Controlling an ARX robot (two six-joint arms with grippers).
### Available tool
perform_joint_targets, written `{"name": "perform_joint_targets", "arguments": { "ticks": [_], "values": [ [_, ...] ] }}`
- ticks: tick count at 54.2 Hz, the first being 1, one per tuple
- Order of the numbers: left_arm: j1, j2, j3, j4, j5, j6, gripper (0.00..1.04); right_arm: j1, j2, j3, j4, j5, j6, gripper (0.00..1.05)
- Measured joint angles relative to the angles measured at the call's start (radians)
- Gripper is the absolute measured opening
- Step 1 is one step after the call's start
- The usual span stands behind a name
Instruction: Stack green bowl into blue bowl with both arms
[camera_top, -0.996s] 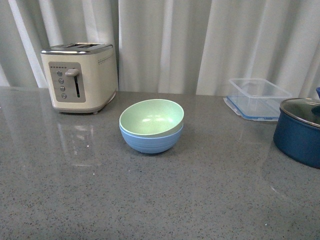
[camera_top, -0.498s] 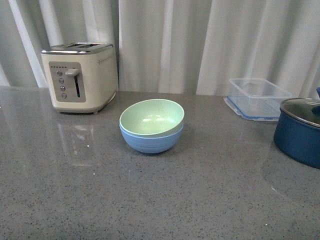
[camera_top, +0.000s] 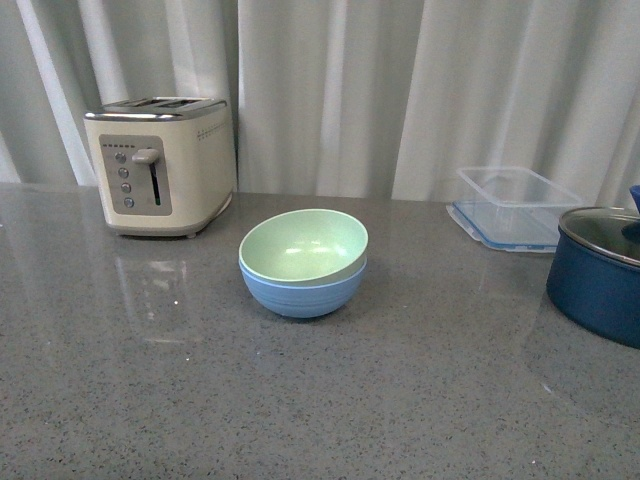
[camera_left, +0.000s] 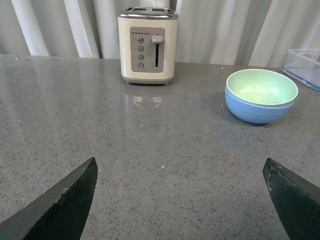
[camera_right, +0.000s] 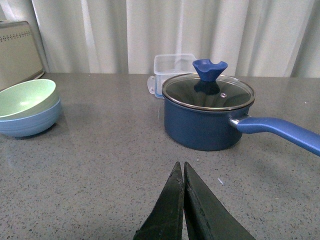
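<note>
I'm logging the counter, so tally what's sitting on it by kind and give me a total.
Bowls: 2, the green bowl nested in the blue bowl
Toaster: 1
Clear container: 1
Lidded pot: 1
Total: 5

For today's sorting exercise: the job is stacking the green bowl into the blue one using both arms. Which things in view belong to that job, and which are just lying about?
Belong to the job:
green bowl, already nested in the blue bowl
left gripper, open
right gripper, shut

Just lying about:
toaster
pot with glass lid
clear container
</note>
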Motion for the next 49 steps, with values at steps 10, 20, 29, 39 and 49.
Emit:
{"name": "perform_joint_targets", "arguments": {
  "ticks": [10, 20, 29, 39, 49],
  "values": [
    [0.0, 0.0, 0.0, 0.0, 0.0, 0.0, 0.98, 0.0, -0.05, 0.0, -0.05, 0.0, 0.0, 0.01],
    [0.0, 0.0, 0.0, 0.0, 0.0, 0.0, 0.98, 0.0, -0.219, 0.001, -0.222, -0.003, 0.0, 0.01],
    [0.0, 0.0, 0.0, 0.0, 0.0, 0.0, 0.98, 0.0, -0.22, 0.001, -0.227, -0.003, -0.001, 0.17],
    [0.0, 0.0, 0.0, 0.0, 0.0, 0.0, 0.98, 0.0, -0.22, 0.001, -0.227, -0.003, -0.001, 0.45],
    [0.0, 0.0, 0.0, 0.0, 0.0, 0.0, 0.98, 0.0, -0.22, 0.001, -0.227, -0.003, -0.001, 0.77]
  ]
}}
